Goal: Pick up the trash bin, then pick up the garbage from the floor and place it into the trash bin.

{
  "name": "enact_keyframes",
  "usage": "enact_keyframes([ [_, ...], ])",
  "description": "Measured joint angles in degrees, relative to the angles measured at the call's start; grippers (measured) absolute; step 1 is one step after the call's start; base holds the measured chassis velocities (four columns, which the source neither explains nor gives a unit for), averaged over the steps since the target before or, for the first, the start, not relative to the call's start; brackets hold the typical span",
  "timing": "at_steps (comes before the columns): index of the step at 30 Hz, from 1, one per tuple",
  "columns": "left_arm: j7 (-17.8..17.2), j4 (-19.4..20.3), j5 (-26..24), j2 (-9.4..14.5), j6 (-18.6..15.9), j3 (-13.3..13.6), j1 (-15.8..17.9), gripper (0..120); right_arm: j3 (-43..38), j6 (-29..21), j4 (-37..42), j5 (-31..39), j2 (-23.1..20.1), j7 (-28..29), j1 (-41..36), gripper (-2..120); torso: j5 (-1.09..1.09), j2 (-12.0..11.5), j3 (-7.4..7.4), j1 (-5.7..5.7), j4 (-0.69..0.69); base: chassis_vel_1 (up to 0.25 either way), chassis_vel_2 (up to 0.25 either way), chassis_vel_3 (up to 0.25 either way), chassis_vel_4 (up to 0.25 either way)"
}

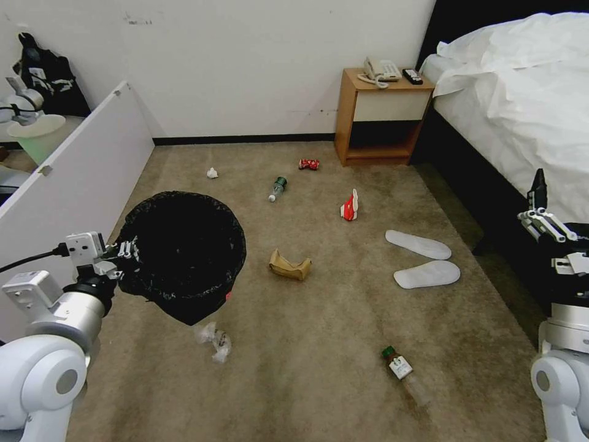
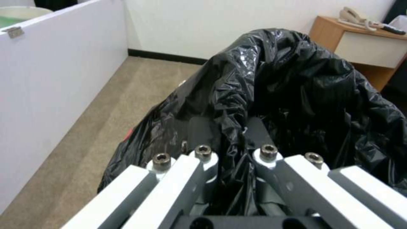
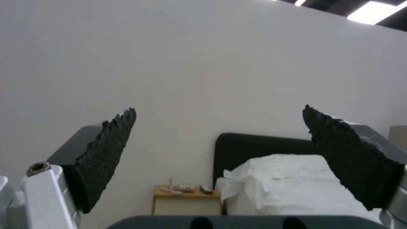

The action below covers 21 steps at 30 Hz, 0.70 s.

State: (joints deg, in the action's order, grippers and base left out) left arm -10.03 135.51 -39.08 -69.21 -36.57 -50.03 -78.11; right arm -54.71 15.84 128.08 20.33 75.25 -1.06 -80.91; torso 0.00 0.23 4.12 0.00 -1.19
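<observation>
Head view: the left tool [image 1: 126,250] pinches the bag-draped rim of the trash bin [image 1: 181,253], held above the beige carpet floor [image 1: 319,344]. Litter lies scattered: a crumpled brown paper bag [image 1: 289,265], flat white slippers [image 1: 422,258], a green-capped bottle [image 1: 403,371], a crushed red can [image 1: 308,164]. Left wrist view: crinkly, slippery black plastic bunches between the clamped fingers [image 2: 203,156]; the light bin is best gripped at its rim. Right wrist view: the right tool [image 3: 218,159] idles raised and wide open, its serrated pads [image 3: 106,152] empty.
</observation>
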Motion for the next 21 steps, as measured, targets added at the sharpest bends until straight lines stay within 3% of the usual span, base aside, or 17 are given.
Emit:
enact_keyframes([
  [5,0.4,-0.2,0.0,0.1,0.2,-0.1,0.1,4,-0.7,-0.9,-1.2,1.9,-1.4,0.8,0.4,100,0.00,0.0,0.00,0.00,0.00,0.000,0.000,0.000,0.000],
  [12,0.9,-0.6,-0.5,0.6,0.3,-0.7,0.2,4,-1.6,-4.3,-4.5,7.3,-6.6,2.4,0.3,100,0.02,0.0,0.00,0.00,0.00,0.000,0.000,0.000,0.000],
  [14,1.5,-1.2,-0.6,0.7,0.5,-1.1,0.2,4,-1.8,-8.0,-7.1,11.0,-12.9,3.2,-0.5,100,0.00,0.0,0.00,0.00,0.00,0.000,0.000,0.000,0.000],
  [18,1.9,-1.6,-0.6,0.8,0.7,-1.2,0.2,4,-1.8,-11.4,-8.6,12.7,-16.6,3.3,-0.9,100,0.00,0.0,0.00,0.00,0.00,0.000,0.000,0.000,0.000],
  [20,2.3,-2.3,-0.6,0.7,0.9,-1.2,0.4,4,-1.5,-18.2,-9.7,14.9,-19.5,3.8,-1.4,100,0.00,0.0,0.00,0.00,0.00,0.000,0.000,0.000,0.000],
  [21,2.3,-2.3,-0.6,0.7,0.9,-1.2,0.4,4,-1.5,-18.2,-9.7,14.9,-19.5,3.8,-1.4,100,0.00,0.0,0.00,0.00,0.00,0.000,0.000,0.000,0.000],
])
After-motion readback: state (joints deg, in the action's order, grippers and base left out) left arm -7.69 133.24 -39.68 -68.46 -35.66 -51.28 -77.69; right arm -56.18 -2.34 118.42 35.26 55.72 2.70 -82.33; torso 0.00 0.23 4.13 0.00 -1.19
